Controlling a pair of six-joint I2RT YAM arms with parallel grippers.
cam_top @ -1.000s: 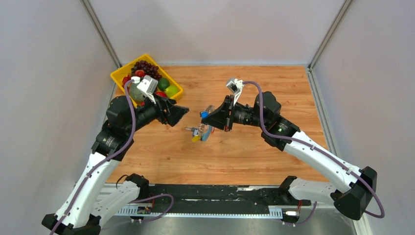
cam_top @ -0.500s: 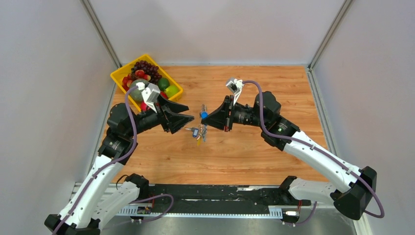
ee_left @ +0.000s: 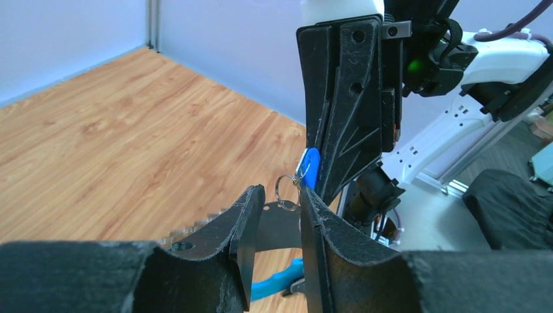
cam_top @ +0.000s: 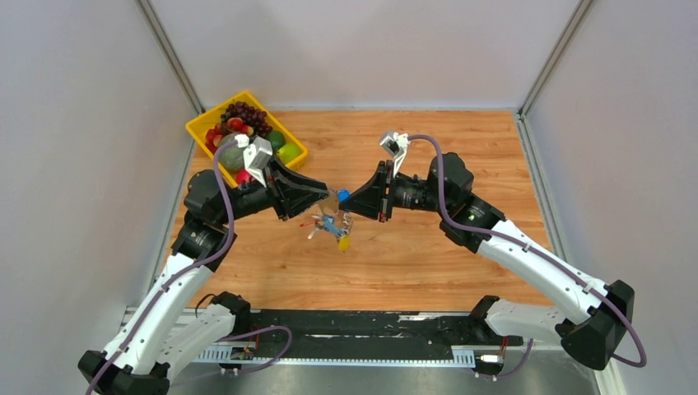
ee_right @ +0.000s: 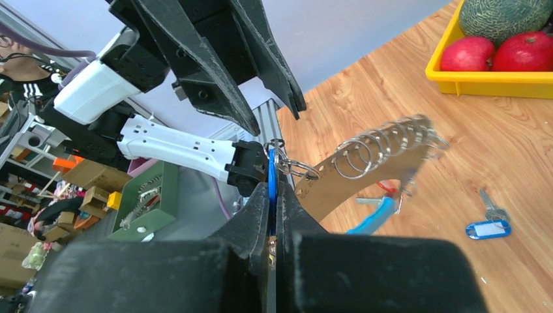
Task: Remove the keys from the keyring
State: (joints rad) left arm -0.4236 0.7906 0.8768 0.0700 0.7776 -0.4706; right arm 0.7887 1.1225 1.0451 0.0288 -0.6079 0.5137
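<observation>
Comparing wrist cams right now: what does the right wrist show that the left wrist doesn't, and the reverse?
Only the right wrist: the row of split rings along the keyring plate, a loose key lying on the table, and the yellow fruit tray. Only the left wrist: that plate seen through the gap between the left gripper fingers. Both: the right gripper shut on a blue key tag, with one small ring beside the tag.
</observation>
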